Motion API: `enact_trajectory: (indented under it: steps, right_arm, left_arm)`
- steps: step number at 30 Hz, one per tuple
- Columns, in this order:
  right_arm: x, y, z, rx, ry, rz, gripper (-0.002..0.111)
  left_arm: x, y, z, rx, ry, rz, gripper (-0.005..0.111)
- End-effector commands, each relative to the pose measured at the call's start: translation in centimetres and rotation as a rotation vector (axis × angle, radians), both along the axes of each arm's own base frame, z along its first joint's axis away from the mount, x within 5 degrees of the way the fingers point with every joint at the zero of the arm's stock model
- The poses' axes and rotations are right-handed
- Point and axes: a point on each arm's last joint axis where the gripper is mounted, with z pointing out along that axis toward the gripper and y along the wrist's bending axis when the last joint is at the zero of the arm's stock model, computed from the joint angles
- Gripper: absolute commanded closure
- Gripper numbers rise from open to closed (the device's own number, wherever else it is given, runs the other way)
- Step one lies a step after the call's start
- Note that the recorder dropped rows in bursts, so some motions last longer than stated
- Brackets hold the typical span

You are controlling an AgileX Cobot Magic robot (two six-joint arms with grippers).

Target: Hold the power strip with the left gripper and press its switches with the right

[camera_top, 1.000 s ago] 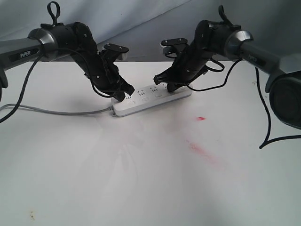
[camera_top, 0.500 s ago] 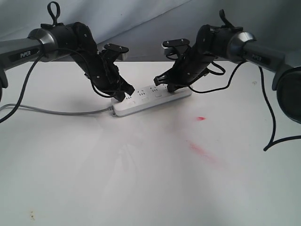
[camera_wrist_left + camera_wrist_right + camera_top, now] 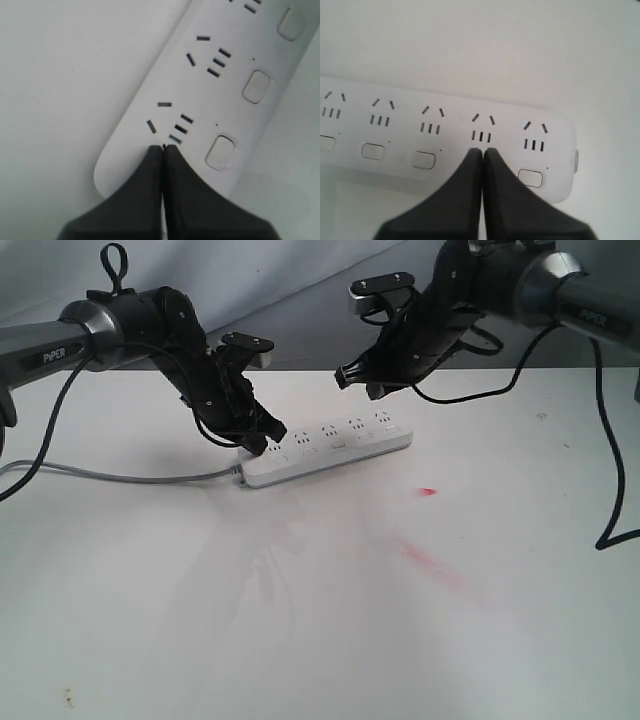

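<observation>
**Position:** Long slim white plastic power strip [image 3: 330, 448] lies flat on white table [image 3: 300, 640], thin grey cord [image 3: 120, 478] running off its left end.

**Grippers:** Black 2-fingered left gripper [image 3: 163, 146] has jaws pinched together, gripping nothing; tips appear to press on strip's cord end. Black 2-fingered right gripper [image 3: 482, 149] has jaws closed too, empty, hanging clear above small white rounded switches [image 3: 423, 159].

**Risks:**
- Left pins only, no clamp, so an off-centre push could pivot or skid the free end.
- Blunt tip could land on socket holes, missing a btn.

**Writing:** "PIPER" [image 3: 50, 356], white, on both grey arms. Nothing else legible.
</observation>
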Motion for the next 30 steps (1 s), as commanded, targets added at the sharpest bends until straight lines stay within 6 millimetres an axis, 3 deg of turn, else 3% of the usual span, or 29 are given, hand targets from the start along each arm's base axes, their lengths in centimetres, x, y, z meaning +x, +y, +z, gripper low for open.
enact_trajectory:
  steps: [1,5,21,30]
  right_arm:
    - [-0.2,0.4,0.0,0.038,0.015,0.030,0.108]
    - [-0.5,1.4,-1.0,0.103,0.057,0.066,0.108]
    - [-1.5,3.9,-5.3,0.056,0.103,0.120,0.108]
    - [-0.9,4.0,-5.8,0.052,0.040,0.106,0.108]
  left_arm:
    - [-0.7,0.2,-2.4,0.055,0.081,-0.024,0.107]
    - [-0.7,0.2,-2.4,0.055,0.081,-0.024,0.107]
    - [-0.7,0.2,-2.4,0.054,0.081,-0.022,0.107]
    - [-0.7,0.2,-2.4,0.054,0.081,-0.024,0.107]
